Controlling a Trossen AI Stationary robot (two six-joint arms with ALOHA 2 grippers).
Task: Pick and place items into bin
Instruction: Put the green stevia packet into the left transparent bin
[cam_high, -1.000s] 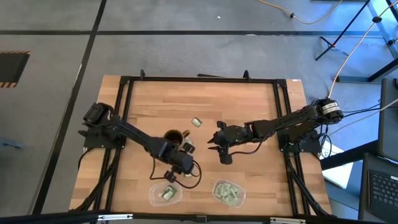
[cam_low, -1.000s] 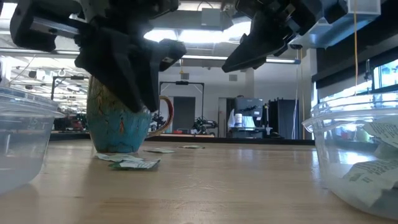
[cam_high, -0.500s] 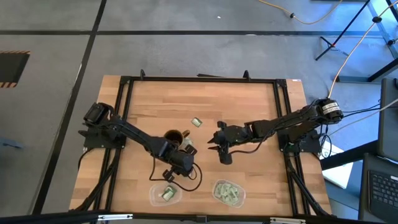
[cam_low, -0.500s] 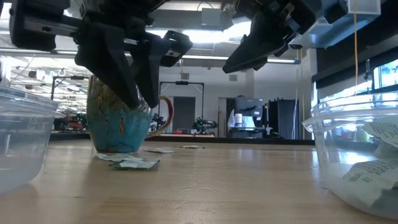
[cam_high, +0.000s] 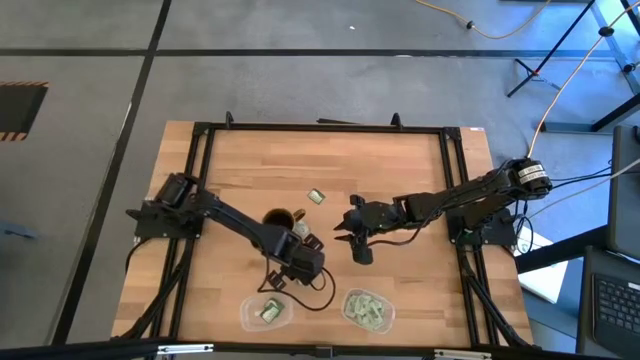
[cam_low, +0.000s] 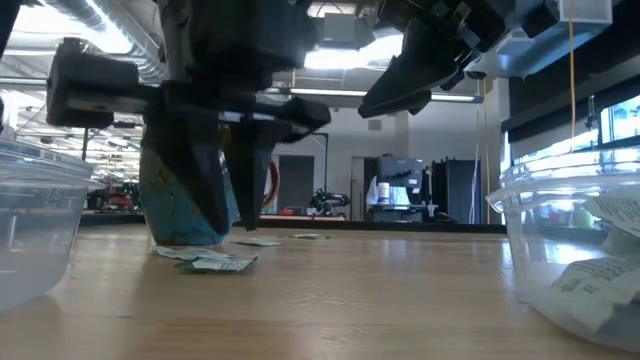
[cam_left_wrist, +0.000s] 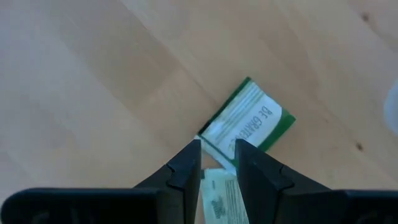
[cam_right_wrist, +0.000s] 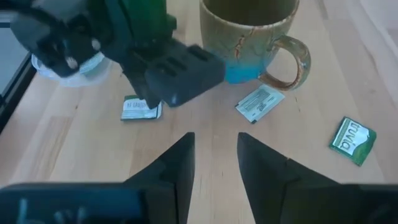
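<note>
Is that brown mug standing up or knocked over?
Standing up. The mug sits on its base with its mouth facing up and its handle out to one side; packets lie flat beside it.

My left arm reaches from the table's left edge toward the middle front, wrist bent down. My left gripper (cam_high: 298, 262) points at the tabletop, fingers (cam_left_wrist: 186, 168) slightly parted with a narrow gap. My right arm extends from the right edge toward centre. My right gripper (cam_high: 347, 232) hangs raised, fingers (cam_right_wrist: 176, 165) apart, holding nothing.
</note>
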